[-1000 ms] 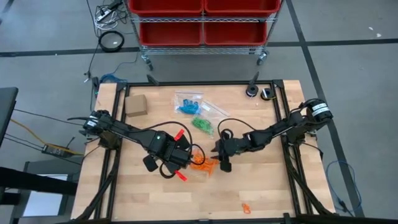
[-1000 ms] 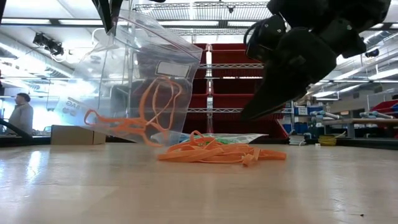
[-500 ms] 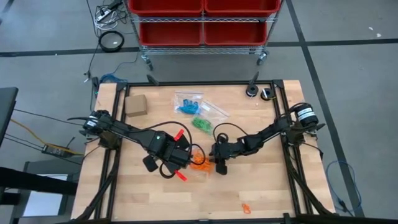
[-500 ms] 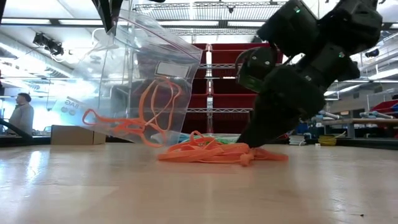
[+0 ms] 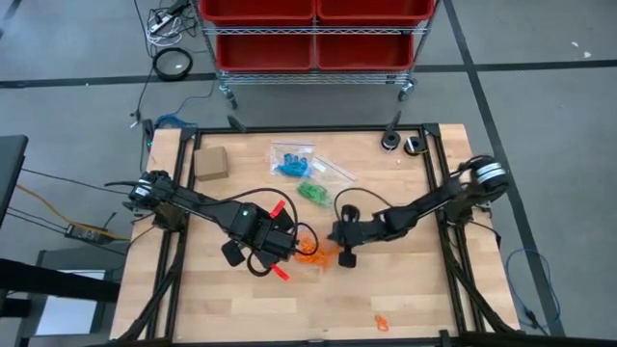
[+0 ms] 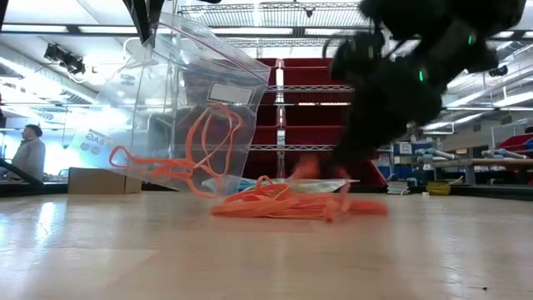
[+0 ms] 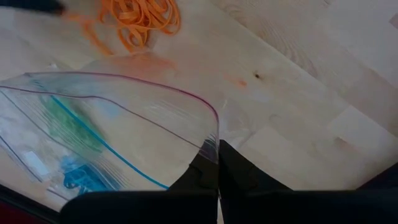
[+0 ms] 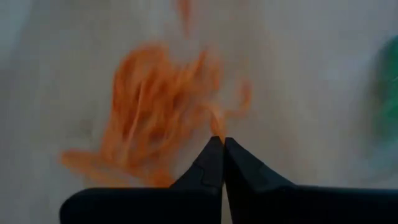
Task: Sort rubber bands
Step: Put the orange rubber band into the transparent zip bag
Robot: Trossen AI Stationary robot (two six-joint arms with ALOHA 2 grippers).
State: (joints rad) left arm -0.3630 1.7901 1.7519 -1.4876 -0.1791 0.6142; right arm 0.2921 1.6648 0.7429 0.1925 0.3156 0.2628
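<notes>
Worktop (image 5: pixel 231 308) of pale wood, both dark arms reaching in toward its middle. Left arm runs low from the left edge, its left hand (image 7: pixel 217 163) clenched on the rim of a clear zip bag (image 6: pixel 179 108), holding the bag up with its mouth open; the low view shows a few orange bands hanging inside it. Right arm stretches in from the right edge, elbow low, right hand (image 8: pixel 222 163) pointed down at the loose heap of orange rubber bands (image 6: pixel 283 202) lying mid-worktop just beside the bag. Right wrist view: fingers closed tip to tip, with a strand or two of orange rising to the tips, so it appears pinched on rubber bands, though the blur leaves the count unclear. Low view shows the right hand only as a dark smear above the heap; high view shows the heap partly under both hands. High view gives the far side: two more bags, one with blue bands (image 5: pixel 292 161), one with green (image 5: pixel 312 193), a small cardboard box (image 5: pixel 210 163) near the left rear corner, and a lone orange band (image 5: pixel 382 322) near the front edge. Low view: a person (image 6: pixel 28 155) stands far off at left, beyond the worktop.
</notes>
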